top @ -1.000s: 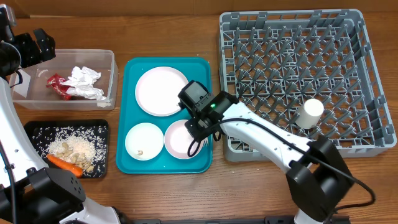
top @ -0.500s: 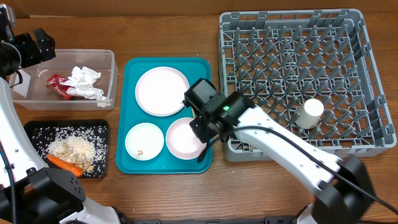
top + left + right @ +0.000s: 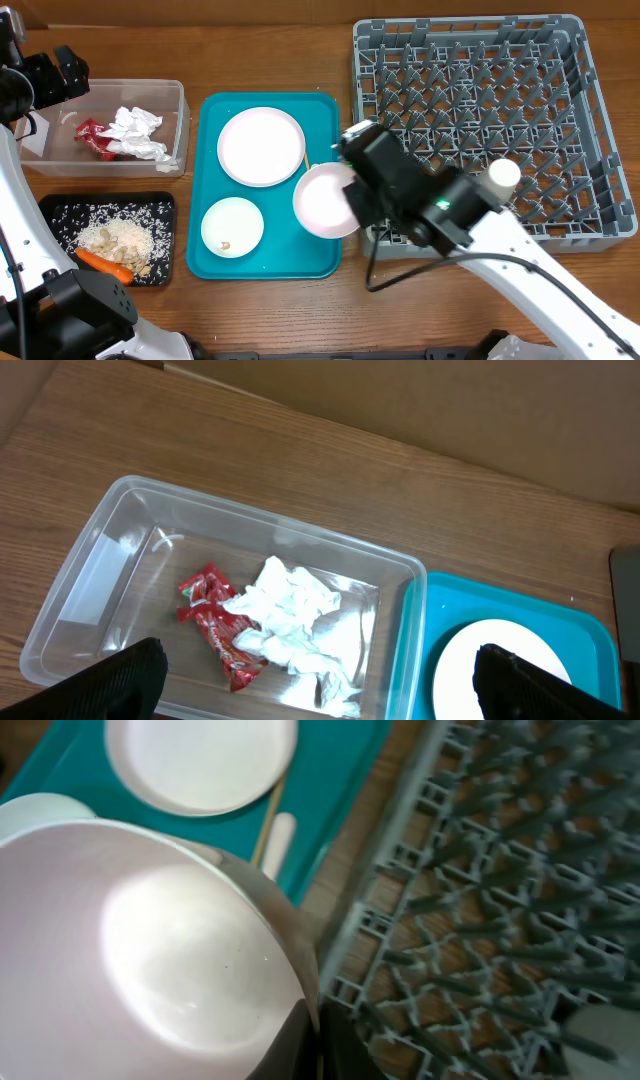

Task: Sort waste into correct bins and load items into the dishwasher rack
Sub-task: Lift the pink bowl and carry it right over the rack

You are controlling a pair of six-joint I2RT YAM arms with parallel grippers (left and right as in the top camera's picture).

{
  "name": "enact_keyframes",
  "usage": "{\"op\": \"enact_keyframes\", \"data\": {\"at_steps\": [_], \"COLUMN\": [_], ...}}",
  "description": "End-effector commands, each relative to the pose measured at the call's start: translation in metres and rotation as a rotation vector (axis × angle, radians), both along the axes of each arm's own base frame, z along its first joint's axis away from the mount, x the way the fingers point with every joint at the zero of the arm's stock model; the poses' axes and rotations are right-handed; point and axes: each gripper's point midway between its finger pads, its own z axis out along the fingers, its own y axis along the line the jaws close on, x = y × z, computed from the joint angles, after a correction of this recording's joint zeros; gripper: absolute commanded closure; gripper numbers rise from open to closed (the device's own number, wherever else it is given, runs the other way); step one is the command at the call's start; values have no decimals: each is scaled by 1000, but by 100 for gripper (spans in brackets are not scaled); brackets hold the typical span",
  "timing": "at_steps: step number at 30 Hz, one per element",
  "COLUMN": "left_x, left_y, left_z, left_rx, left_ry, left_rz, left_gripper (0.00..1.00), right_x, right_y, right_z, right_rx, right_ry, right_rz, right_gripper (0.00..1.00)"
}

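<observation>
Pale pink round bowl (image 3: pixel 322 200) hangs in the air over the right edge of the teal plastic serving tray (image 3: pixel 300 262), mouth facing up; being round, it has no long axis.

At far left the left gripper (image 3: pixel 50 75) hovers beyond the far-left corner of the clear rectangular plastic tub (image 3: pixel 180 120), its fingers (image 3: pixel 130 680) spread wide and empty. Inside the tub lie a red-and-silver wrapper (image 3: pixel 92 137) and crumpled white napkins (image 3: pixel 135 133). Nearer, the shallow black rectangular tray (image 3: pixel 50 205) holds white rice grains (image 3: pixel 125 213), beige food crumbs (image 3: pixel 118 240) and an orange carrot (image 3: pixel 105 263) lying slantwise along its near edge.

On the teal tray sit the large white round plate (image 3: pixel 261 146) at the far side and a small white bowl (image 3: pixel 232 226) at the near left, a crumb in it. A thin wooden stick (image 3: pixel 303 162) lies just beside the plate's right rim, running far to near.

The right gripper (image 3: pixel 312 1045) pinches the pink bowl's rim between its fingers. The right arm comes from the near right of the wooden bench (image 3: pixel 260 320) and slants up-left across the near-left corner of the large square grey plastic dishwasher rack (image 3: pixel 470 80). A small white cup (image 3: pixel 498 180) leans among the rack's pegs, partly behind the arm.
</observation>
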Motion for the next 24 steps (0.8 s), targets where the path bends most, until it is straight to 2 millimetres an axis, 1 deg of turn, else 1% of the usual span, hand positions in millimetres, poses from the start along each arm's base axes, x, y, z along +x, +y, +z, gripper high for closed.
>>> {"op": "enact_keyframes", "data": {"at_steps": [1, 3, 5, 7, 9, 12, 15, 17, 20, 24], "left_x": [0, 0, 0, 0, 0, 0, 0, 0, 0, 0], "left_y": [-1, -1, -1, -1, -1, -1, -1, -1, -1, -1], "left_z": [9, 9, 9, 9, 9, 9, 9, 9, 9, 9], "left_rx": [-9, -9, -9, -9, -9, -9, -9, -9, -9, -9], "left_ry": [-26, -26, -26, -26, -26, -26, -26, -26, -26, -26], "left_rz": [0, 0, 0, 0, 0, 0, 0, 0, 0, 0], "left_gripper": [0, 0, 0, 0, 0, 0, 0, 0, 0, 0], "right_x": [16, 21, 23, 22, 16, 11, 6, 1, -5, -14], "right_y": [-45, -75, -107, -134, -166, -193, -211, -219, -228, -243], "right_z": [32, 38, 43, 46, 50, 55, 57, 54, 48, 36], "right_rx": [-48, -111, -173, -227, -263, -270, -262, -257, -283, -369], "right_ry": [-132, -176, -219, -245, -276, -315, -353, -370, -406, -469], "right_rz": [-163, -276, -434, -561, -736, -903, -1037, -1109, -1192, -1274], "right_gripper": [96, 96, 96, 96, 96, 96, 96, 96, 96, 96]}}
